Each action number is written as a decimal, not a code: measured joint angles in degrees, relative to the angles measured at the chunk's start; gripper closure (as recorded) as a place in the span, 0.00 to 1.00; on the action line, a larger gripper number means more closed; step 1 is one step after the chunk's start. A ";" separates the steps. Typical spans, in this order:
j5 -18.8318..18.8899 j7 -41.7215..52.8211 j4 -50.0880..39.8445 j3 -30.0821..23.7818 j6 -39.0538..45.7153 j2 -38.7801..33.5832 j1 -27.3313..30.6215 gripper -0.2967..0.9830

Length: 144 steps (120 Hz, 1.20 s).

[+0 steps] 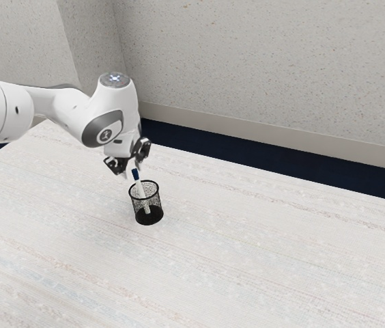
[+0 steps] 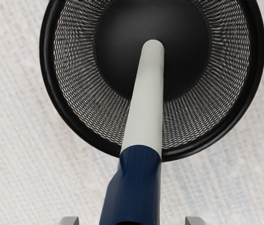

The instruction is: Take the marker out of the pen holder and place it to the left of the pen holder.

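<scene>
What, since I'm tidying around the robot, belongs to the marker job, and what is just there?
Job:
- marker, leaning in the pen holder
- open gripper, at the marker's blue cap
- tabletop, for setting it down

Just there:
- speckled wall
- dark blue strip below it

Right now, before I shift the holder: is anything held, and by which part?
Nothing; the jaws stand open, with gaps beside the marker's blue cap.
</scene>
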 joint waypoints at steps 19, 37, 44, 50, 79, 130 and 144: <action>-0.04 0.08 -1.30 -0.01 0.22 -0.46 0.10 0.58; -0.07 -0.02 -2.30 -0.02 0.32 -1.12 0.13 0.59; -0.07 -0.10 -2.53 -0.17 0.34 -1.22 0.08 0.59; -0.04 -0.21 -2.73 -0.33 0.35 -1.26 -0.05 0.59; 0.00 -0.93 -3.64 -1.10 0.39 -1.90 -0.60 0.61; -0.43 -1.89 -3.67 -1.16 0.58 -1.96 -0.64 0.78; -0.70 -2.17 -3.68 -2.07 0.72 -4.01 -0.60 0.81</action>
